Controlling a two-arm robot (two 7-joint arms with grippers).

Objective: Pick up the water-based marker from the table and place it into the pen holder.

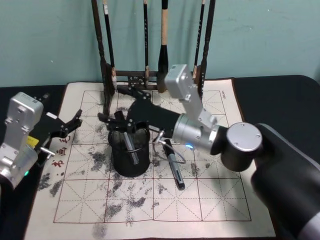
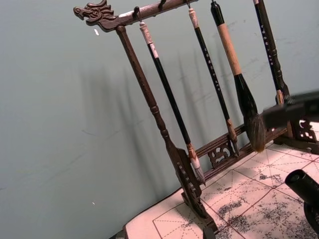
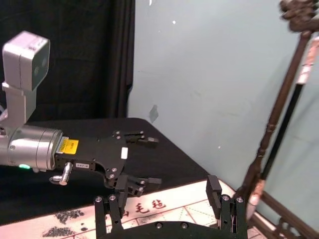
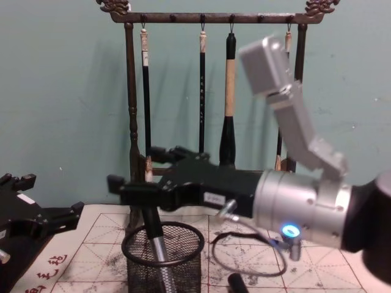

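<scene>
Marker (image 4: 157,249) stands slanted inside the mesh pen holder (image 1: 142,161), centre of head view. Right gripper (image 3: 168,204) is just above it, jaws apart. Left gripper (image 3: 152,160) sits at the left edge, jaws apart too. Marker looks light, stiff, smooth-barrelled imo, so pinch mid-barrel. Felt cloth on the tabletop (image 1: 210,200) = soft, grippy. Brush rack (image 4: 129,91) is close behind, and a 2nd dark pen (image 1: 176,172) lies just right of the holder.
</scene>
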